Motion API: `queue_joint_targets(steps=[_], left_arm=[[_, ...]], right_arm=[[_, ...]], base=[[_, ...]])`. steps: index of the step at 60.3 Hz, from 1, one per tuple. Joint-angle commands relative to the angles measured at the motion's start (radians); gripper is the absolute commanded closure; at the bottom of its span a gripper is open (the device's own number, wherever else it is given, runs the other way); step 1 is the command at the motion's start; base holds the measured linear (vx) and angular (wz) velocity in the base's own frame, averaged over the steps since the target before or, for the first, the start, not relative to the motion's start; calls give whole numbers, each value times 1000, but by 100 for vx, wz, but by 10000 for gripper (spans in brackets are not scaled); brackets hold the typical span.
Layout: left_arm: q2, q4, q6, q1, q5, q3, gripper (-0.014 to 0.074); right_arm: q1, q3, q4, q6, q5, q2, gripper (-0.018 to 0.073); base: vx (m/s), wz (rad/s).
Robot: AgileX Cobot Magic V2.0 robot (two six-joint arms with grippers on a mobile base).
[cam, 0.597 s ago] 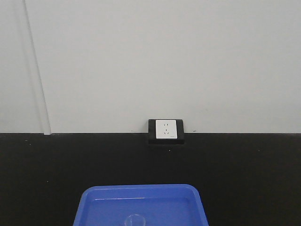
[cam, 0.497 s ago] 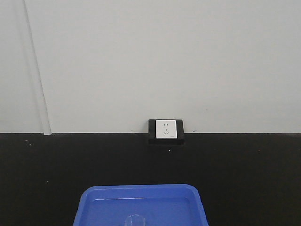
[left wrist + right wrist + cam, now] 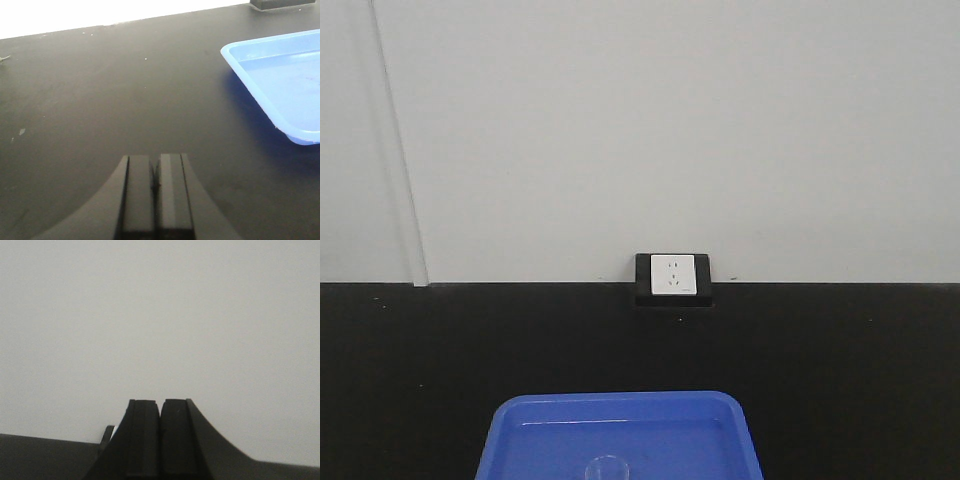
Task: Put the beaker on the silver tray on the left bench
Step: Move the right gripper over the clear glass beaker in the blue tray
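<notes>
1. Front view first: we see the beaker [image 3: 607, 468] at the very bottom edge, a small clear glass with only its round rim and upper wall in frame.
2. It stands upright inside the blue tray [image 3: 620, 398], about midway between the tray's side walls. The frame cuts off the tray's near part, so we cannot say how close the beaker sits to the near rim.
3. The blue tray rests on the bench [image 3: 450, 340], a matte black top running the full width of the view.
4. Behind the bench rises the white wall [image 3: 670, 130], with a socket [image 3: 673, 276] at its foot just beyond the tray's far rim.
5. Over to the left wrist view: the left gripper [image 3: 155, 167] has its two dark fingers pressed together with nothing between them, above bare black bench [image 3: 100, 100].
6. In that view the blue tray [image 3: 250, 75] lies ahead and to the right of the gripper, well apart from it, and the part we can see holds nothing.
7. Right wrist view now: the right gripper [image 3: 160, 410] is closed too, finger against finger, gripping nothing.
8. It faces the plain pale wall [image 3: 160, 315], with a dark band [image 3: 40, 455] low across the frame.
</notes>
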Motion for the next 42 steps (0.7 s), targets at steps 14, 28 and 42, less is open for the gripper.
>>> queue_joint_targets(steps=[14,28,42], left_arm=[[-7,-3,-2,-7,-75,20,595],[-7,-3,-2,-7,-75,20,595],[-7,-3,-2,-7,-75,20,595]], right_arm=[[-5,-283,-11,-30,-75,490,571],[-5,-284,-11,-30,-113,631,528],[-5,-284,-9,-28,-111,636,287]], base=[[0,0],[0,0],[0,0]])
